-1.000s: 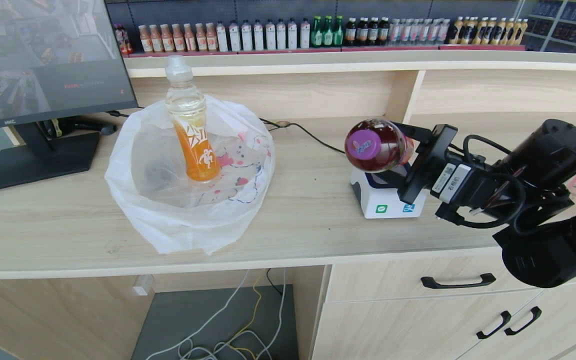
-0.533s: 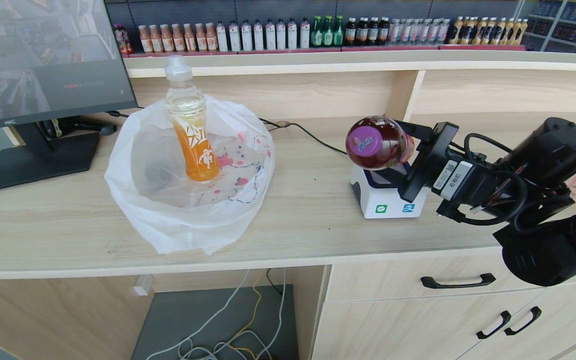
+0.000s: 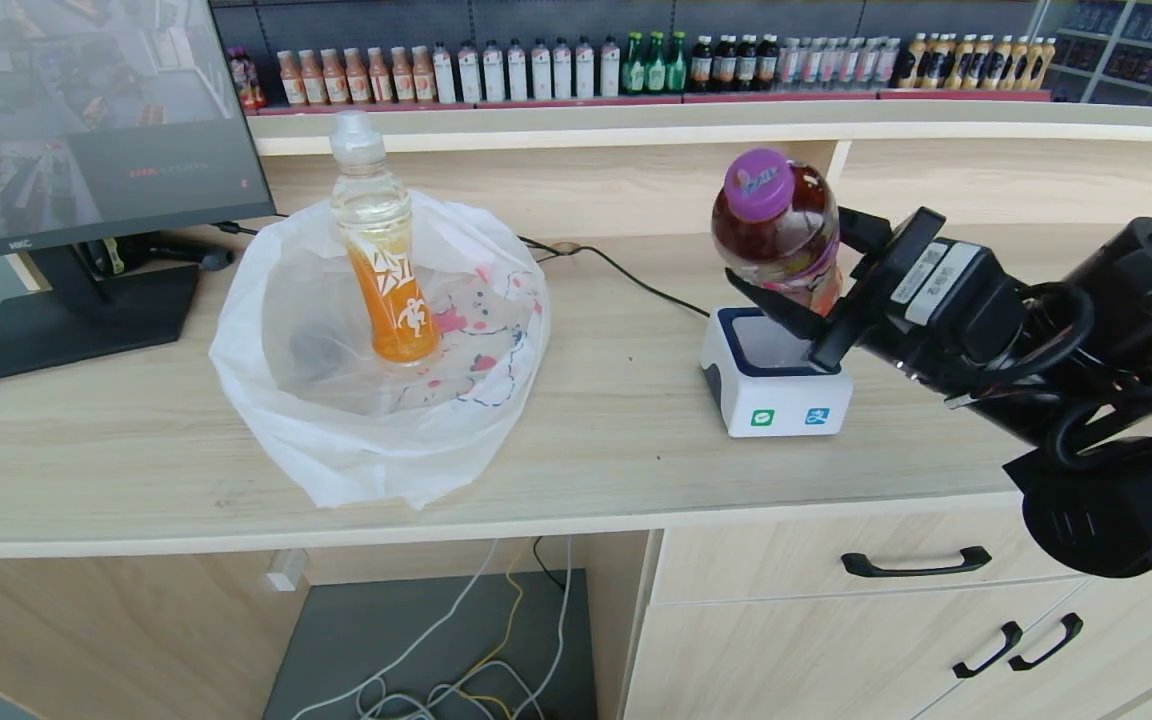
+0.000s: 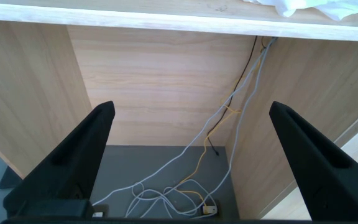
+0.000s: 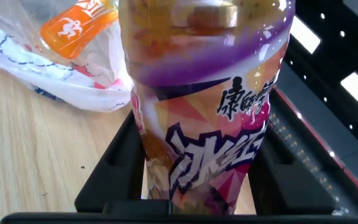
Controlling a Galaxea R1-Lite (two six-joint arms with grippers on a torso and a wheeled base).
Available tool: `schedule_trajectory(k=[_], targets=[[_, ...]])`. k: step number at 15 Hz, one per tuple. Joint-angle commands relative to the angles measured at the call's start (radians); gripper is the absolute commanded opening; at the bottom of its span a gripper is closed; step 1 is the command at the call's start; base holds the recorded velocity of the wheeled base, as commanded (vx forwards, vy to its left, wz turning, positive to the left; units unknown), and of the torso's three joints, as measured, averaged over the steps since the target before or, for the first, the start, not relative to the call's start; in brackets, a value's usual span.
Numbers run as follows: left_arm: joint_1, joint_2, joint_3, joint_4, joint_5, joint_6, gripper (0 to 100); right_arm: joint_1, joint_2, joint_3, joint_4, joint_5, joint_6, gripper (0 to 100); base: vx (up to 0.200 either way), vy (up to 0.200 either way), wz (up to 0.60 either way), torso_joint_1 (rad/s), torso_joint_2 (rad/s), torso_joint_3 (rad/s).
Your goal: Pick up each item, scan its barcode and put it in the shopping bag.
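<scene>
A black flat monitor [image 3: 86, 120] stands at the left end of the light wooden counter [image 3: 586, 470]. The left gripper [image 4: 191, 107] hangs below the counter edge, its jaws wide apart and holding nothing. Next on the counter sits the white thin plastic shopping bag [image 3: 376, 420], and a clear bottle of orange drink [image 3: 381, 250] stands upright inside it. More to the right is the small white scanner box with a dark blue top [image 3: 776, 385]. Just above it, the right gripper [image 3: 806, 270] clamps the dark tea bottle with a purple cap [image 3: 776, 225] around its label, cap upward and slightly tilted.
</scene>
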Motion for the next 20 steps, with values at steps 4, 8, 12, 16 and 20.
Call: schedule_trajectory(k=[4, 8, 12, 16, 20], targets=[[0.001, 0.000, 0.000, 0.000, 0.000, 0.000, 100, 0.117, -0.068, 0.005, -0.041, -0.321, 0.267, 0, 0.000, 0.000, 0.00, 0.000, 0.00, 0.000], [0.000, 0.000, 0.000, 0.000, 0.000, 0.002, 100, 0.119, -0.137, 0.080, -0.055, -0.419, 0.388, 0, 0.000, 0.000, 0.00, 0.000, 0.00, 0.000], [0.000, 0.000, 0.000, 0.000, 0.000, 0.003, 100, 0.117, -0.157, 0.118, -0.113, -0.487, 0.554, 0, 0.000, 0.000, 0.00, 0.000, 0.00, 0.000], [0.000, 0.000, 0.000, 0.000, 0.000, 0.003, 100, 0.117, -0.154, 0.130, -0.118, -0.593, 0.630, 0, 0.000, 0.000, 0.00, 0.000, 0.00, 0.000], [0.000, 0.000, 0.000, 0.000, 0.000, 0.002, 100, 0.112, -0.137, 0.120, -0.118, -0.594, 0.661, 0, 0.000, 0.000, 0.00, 0.000, 0.00, 0.000]])
